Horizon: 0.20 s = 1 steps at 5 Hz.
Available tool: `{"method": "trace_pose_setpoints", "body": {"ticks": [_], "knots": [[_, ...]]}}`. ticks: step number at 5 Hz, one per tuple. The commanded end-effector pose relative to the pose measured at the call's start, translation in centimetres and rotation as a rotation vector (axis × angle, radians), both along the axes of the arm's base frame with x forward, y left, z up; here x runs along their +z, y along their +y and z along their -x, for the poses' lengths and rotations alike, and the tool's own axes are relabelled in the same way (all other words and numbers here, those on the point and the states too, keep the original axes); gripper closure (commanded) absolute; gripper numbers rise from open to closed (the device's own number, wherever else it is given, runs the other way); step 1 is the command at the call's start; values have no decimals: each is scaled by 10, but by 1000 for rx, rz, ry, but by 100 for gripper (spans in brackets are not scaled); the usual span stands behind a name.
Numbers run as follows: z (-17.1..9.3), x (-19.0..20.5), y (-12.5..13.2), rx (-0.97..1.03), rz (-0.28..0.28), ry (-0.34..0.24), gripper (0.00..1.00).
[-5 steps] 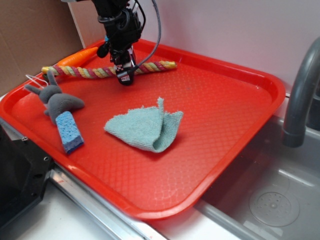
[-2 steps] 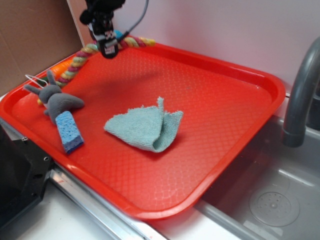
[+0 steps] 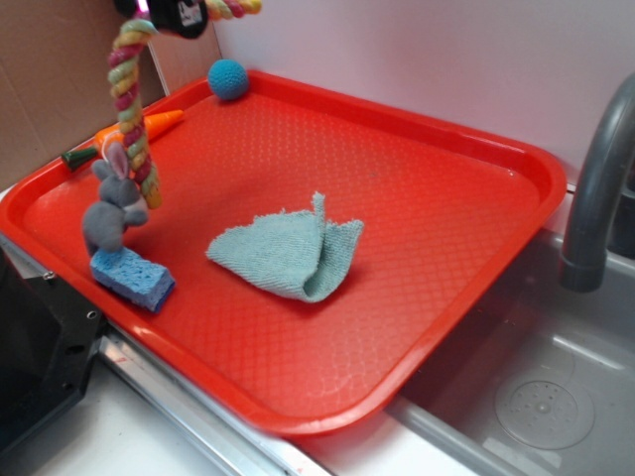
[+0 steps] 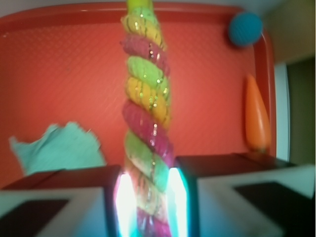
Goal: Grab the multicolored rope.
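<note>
The multicolored rope, twisted yellow, maroon-pink and pale green, hangs from my gripper at the top left edge of the exterior view, high above the red tray. Its long end droops down to the grey plush bunny; a short end sticks out to the right. In the wrist view the rope runs straight between my two fingers, and my gripper is shut on it.
An orange carrot toy lies at the tray's far left rim beside a blue ball. The bunny stands propped on a blue sponge. A crumpled teal cloth lies mid-tray. A grey faucet and sink are at the right.
My gripper has risen up and to the left with the rope, lifting it off the tray. The bunny got tipped upright onto the sponge, and the blue ball is now uncovered.
</note>
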<state>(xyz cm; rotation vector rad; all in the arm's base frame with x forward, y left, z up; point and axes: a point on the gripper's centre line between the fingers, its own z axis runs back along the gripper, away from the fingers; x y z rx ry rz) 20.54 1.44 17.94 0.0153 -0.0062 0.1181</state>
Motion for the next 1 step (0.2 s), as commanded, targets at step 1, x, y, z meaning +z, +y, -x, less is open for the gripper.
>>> {"method": "trace_pose_setpoints", "body": {"ticks": [1], "knots": [[8, 23, -23, 25, 17, -67, 100]]}}
